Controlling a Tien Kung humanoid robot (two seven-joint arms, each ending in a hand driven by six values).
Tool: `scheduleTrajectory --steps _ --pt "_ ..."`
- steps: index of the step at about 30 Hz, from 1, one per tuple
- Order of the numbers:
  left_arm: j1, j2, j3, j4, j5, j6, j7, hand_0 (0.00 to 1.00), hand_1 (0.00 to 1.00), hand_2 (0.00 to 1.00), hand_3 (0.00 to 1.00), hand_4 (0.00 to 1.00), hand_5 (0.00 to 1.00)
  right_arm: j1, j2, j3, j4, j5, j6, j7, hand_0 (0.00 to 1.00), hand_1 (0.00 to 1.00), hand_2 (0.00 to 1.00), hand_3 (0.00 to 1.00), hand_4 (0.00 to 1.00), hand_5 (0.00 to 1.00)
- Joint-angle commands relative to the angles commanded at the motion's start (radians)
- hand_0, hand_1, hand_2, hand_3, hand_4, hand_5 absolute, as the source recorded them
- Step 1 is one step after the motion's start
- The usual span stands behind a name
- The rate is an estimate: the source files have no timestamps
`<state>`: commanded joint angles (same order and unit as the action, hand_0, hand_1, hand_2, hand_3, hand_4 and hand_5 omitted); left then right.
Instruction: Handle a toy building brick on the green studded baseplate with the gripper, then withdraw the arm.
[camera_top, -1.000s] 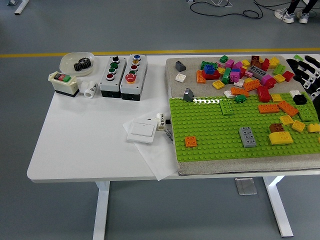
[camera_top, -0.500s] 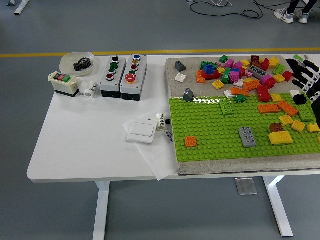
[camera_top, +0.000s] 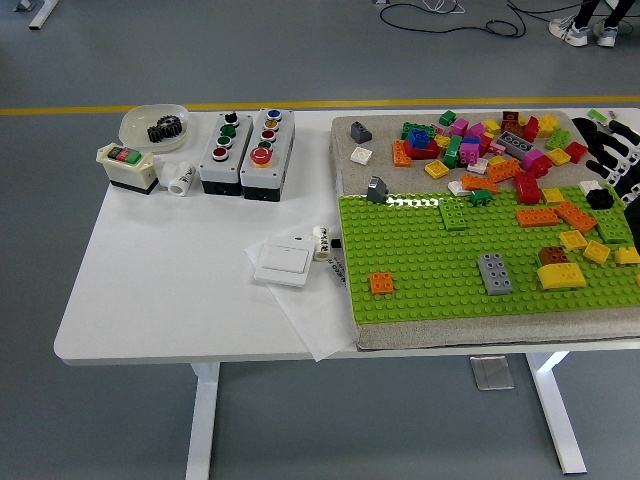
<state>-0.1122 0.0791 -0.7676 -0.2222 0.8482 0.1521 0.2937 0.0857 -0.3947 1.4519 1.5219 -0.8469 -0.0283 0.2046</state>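
Right now, as it lies:
Right hand (camera_top: 612, 150): at the far right edge, black fingers spread and relaxed, holding nothing, over the mat's right end.
Baseplate (camera_top: 440, 270): green and studded, just below and left of the hand.
Black brick (camera_top: 599, 198): on the baseplate directly under the hand; they do not touch.
Orange bricks (camera_top: 556, 214): on the baseplate, slightly left of the hand.
Yellow bricks (camera_top: 580, 255): nearer the table edge, below the hand.
Grey brick (camera_top: 494, 273): further left, mid-plate.
Loose brick pile (camera_top: 480, 145): on the mat, left of the hand.
Button boxes (camera_top: 245, 152): far left, side by side.
White switch (camera_top: 283, 262): left of the baseplate.
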Motion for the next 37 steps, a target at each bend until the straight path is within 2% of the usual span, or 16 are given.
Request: scheduleTrajectory --steps 19,37 --pt "0.0 0.003 -0.01 0.003 0.013 0.0 -0.005 0.786 0.801 0.796 0.638 0.715 0.618 -0.009 0.006 0.015 0.009 -0.006 0.004 -0.001 0.897 0.832 0.845 0.843 0.998 0.992" --pt "-0.008 0.001 0.013 0.004 -0.024 0.003 -0.014 0.785 0.8 0.797 0.638 0.715 0.618 0.0 0.004 0.016 -0.005 -0.022 0.01 -0.012 0.901 0.833 0.842 0.838 0.998 0.998"
